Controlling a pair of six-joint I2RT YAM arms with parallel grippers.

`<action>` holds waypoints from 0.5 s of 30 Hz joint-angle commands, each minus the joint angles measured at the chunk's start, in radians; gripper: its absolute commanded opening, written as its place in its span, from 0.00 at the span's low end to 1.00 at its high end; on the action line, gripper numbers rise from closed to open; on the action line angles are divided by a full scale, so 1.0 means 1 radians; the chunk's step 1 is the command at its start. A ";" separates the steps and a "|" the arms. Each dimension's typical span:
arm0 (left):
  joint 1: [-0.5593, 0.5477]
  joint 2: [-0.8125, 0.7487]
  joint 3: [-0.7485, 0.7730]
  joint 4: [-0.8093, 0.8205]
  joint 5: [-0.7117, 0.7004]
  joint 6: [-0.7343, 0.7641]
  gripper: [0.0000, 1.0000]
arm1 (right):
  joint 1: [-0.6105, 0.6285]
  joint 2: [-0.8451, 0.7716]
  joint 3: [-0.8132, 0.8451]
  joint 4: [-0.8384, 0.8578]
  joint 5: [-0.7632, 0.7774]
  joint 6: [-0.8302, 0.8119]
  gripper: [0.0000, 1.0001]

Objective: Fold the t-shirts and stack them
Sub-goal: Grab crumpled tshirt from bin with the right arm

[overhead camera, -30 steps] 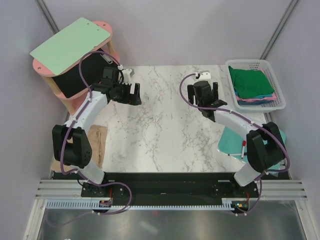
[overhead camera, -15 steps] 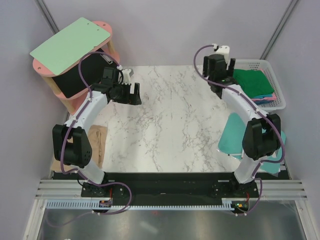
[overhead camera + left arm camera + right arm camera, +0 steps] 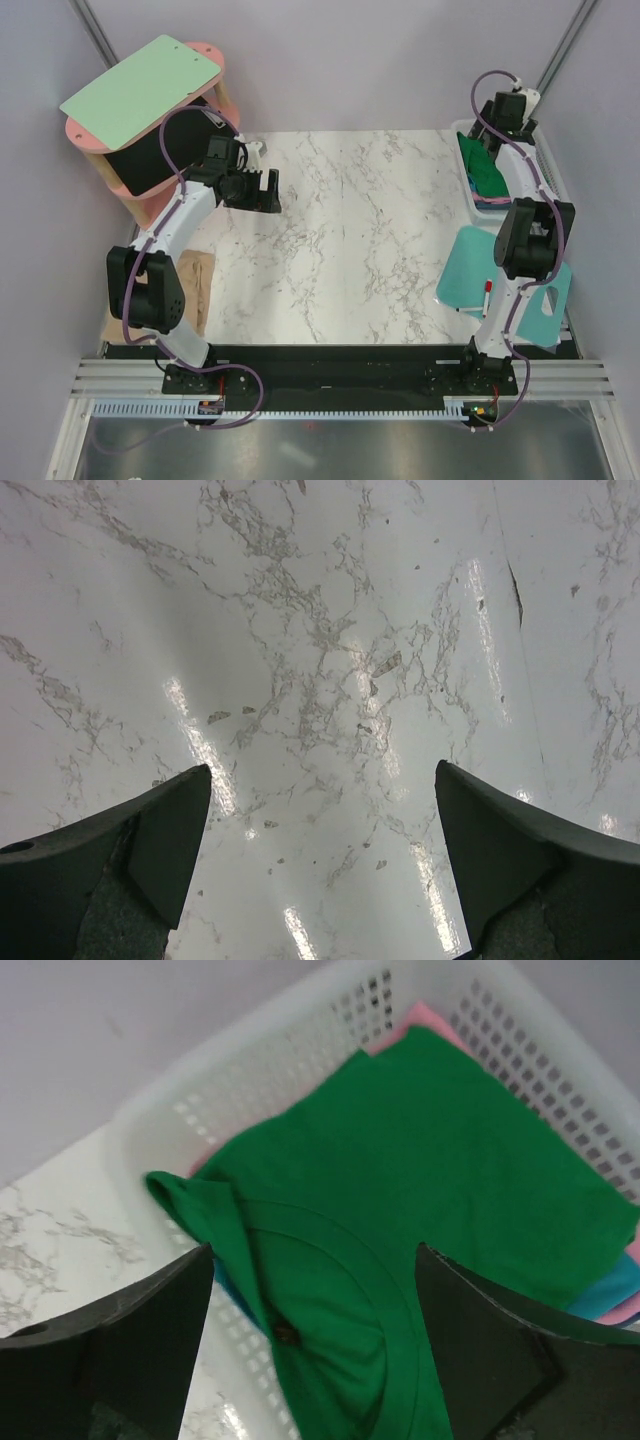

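A dark green t-shirt (image 3: 420, 1190) lies on top of a pile in the white basket (image 3: 300, 1040), with a pink shirt (image 3: 420, 1015) and a teal-blue shirt (image 3: 612, 1292) under it. In the top view the green shirt (image 3: 486, 170) shows beside my right arm. My right gripper (image 3: 497, 130) hangs open over the basket, above the green shirt's collar (image 3: 315, 1340). A tan-beige shirt (image 3: 194, 288) lies on the table's left side. My left gripper (image 3: 262, 190) is open and empty over the bare marble table (image 3: 325, 860).
A mint-teal board (image 3: 466, 282) with a red marker (image 3: 487, 297) on it lies at the table's right edge. A pale green clipboard (image 3: 140, 88) rests on a pink stool at the back left. The basket (image 3: 556, 190) stands at the back right corner.
My right arm has swung from the middle of the table to the back right and now hangs over the basket. The left arm has hardly moved.
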 commanded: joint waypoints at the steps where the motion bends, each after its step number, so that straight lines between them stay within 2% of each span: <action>1: 0.002 0.013 0.019 -0.021 -0.017 -0.022 1.00 | -0.111 0.109 0.059 -0.080 -0.241 0.134 0.87; 5: 0.002 0.013 0.020 -0.024 -0.023 -0.021 1.00 | -0.151 0.170 0.108 -0.086 -0.315 0.155 0.82; 9: 0.002 0.016 0.020 -0.027 -0.031 -0.019 1.00 | -0.153 0.207 0.126 -0.092 -0.343 0.162 0.82; 12: 0.002 0.019 0.019 -0.032 -0.040 -0.019 1.00 | -0.153 0.228 0.122 -0.092 -0.363 0.168 0.77; 13: 0.002 0.019 0.019 -0.033 -0.041 -0.019 1.00 | -0.153 0.238 0.119 -0.093 -0.367 0.171 0.74; 15: 0.002 0.019 0.020 -0.032 -0.043 -0.019 1.00 | -0.151 0.245 0.116 -0.097 -0.372 0.175 0.54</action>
